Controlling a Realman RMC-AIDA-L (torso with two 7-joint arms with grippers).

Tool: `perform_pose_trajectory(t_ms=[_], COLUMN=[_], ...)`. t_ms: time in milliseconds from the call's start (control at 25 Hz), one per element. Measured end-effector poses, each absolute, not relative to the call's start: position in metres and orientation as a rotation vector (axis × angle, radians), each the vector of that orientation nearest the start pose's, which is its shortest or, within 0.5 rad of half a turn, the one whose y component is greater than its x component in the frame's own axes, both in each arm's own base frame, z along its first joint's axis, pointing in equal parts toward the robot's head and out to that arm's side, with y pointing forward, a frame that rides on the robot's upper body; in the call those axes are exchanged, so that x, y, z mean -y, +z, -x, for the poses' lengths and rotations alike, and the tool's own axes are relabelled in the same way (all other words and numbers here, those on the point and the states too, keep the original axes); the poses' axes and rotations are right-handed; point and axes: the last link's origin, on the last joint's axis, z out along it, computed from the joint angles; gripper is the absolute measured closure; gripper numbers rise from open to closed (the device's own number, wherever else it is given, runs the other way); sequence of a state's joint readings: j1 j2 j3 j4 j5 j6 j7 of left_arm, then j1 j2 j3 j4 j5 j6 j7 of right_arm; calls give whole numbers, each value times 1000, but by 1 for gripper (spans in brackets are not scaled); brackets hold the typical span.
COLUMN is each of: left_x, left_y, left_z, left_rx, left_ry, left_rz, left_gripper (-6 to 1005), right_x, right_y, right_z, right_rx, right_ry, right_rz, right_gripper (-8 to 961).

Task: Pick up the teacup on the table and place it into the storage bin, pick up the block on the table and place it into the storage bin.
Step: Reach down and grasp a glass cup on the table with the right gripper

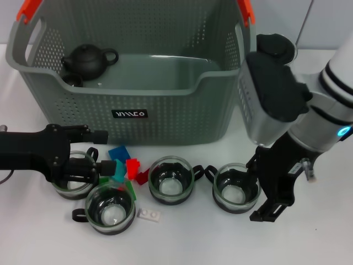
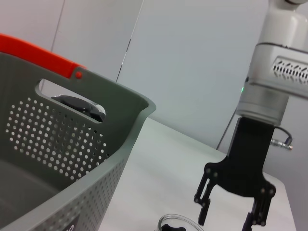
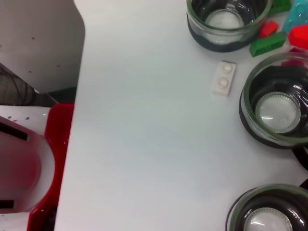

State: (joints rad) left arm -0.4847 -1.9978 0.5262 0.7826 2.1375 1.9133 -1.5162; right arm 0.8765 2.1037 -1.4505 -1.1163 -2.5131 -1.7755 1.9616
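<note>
Right claw (image 1: 263,190) hangs over the rightmost teacup (image 1: 236,188) on the table (image 1: 309,237), fingers apart around its rim; the pick looks about to start. Left claw (image 1: 91,165) sits by the far-left cup, fingers apart. Next: close, lift, then carry up into the bin (image 1: 165,105) behind.

Grey perforated storage bin (image 1: 165,105) w/ orange clips; red, green, blue blocks (image 1: 126,168).
</note>
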Motion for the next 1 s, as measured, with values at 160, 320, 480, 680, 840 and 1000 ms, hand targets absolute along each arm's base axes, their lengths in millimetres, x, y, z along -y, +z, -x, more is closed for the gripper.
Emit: perform_pose_trajectory(t_ms=[160,320,480,680,840,1000], left_x=[-294,-293,-289,-287,-287,-287], left_y=[64,67,68,68,67,66], left_z=[279,282,288,291,291,291], left_rx=[732,749,768,780,787,788], left_ry=[-724,-725,-715,-717,-716,-715], left_rz=[2845,2832,2816,2809,2809,2808], left_gripper=[124,125,125,125,125,125], right_x=[-339,-338,-338,-338,-338,-337], right_y=[-50,-57,-62,-69,-74,-76], right_z=[-130,-136,-139,-141,-143,-144], right_rx=[61,95,108,130,158,171], right_ry=[-846,-862,-855,-846,-848,-857], right_rz=[3159,3138,3120,3095,3080,3077], right_gripper=[238,254,271,291,308,324])
